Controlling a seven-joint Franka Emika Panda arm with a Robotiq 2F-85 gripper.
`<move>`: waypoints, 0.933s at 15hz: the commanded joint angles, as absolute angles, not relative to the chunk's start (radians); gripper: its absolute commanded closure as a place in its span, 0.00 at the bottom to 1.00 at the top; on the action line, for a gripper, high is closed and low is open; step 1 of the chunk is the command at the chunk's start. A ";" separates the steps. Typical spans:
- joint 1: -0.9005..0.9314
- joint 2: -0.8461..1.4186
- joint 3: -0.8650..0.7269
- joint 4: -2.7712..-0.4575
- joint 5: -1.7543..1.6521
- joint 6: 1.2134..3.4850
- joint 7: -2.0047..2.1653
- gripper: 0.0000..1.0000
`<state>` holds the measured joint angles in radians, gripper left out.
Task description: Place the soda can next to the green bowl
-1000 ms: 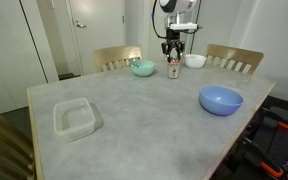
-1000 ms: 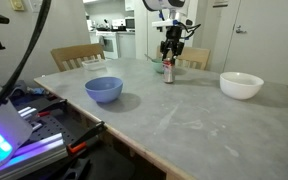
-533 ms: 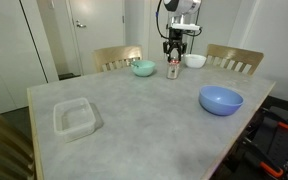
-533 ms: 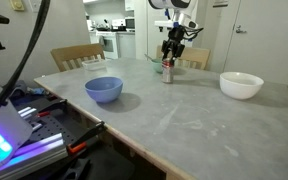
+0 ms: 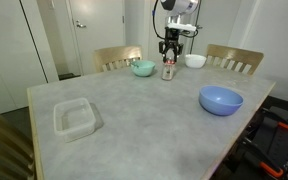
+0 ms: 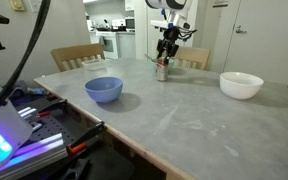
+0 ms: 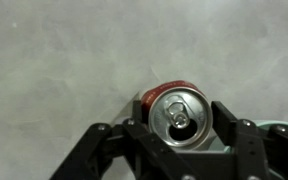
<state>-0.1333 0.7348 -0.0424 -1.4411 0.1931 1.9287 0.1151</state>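
Soda can (image 5: 167,71) gripped upright in claw (image 5: 168,63), grey mottled table (image 5: 134,125), green bowl (image 5: 143,68) near, wooden chairs (image 5: 116,57) behind

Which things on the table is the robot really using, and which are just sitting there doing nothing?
For the job:
soda can
gripper, closed around the can
green bowl

Just lying about:
blue bowl
white bowl
clear square container
wooden chairs behind the table
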 commanded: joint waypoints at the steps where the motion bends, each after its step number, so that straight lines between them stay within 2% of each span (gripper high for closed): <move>1: -0.128 0.721 -0.026 -1.493 0.219 1.966 0.109 0.56; 4: -0.126 0.715 -0.027 -1.503 0.217 1.971 0.109 0.56; 5: -0.126 0.711 -0.029 -1.507 0.214 1.969 0.108 0.08; 8: -0.123 0.683 -0.032 -1.529 0.198 1.956 0.091 0.00; 14: -0.106 0.560 -0.039 -1.534 0.130 1.858 0.055 0.00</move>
<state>-0.1162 0.6585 -0.0332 -1.4802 0.1549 1.8981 0.0856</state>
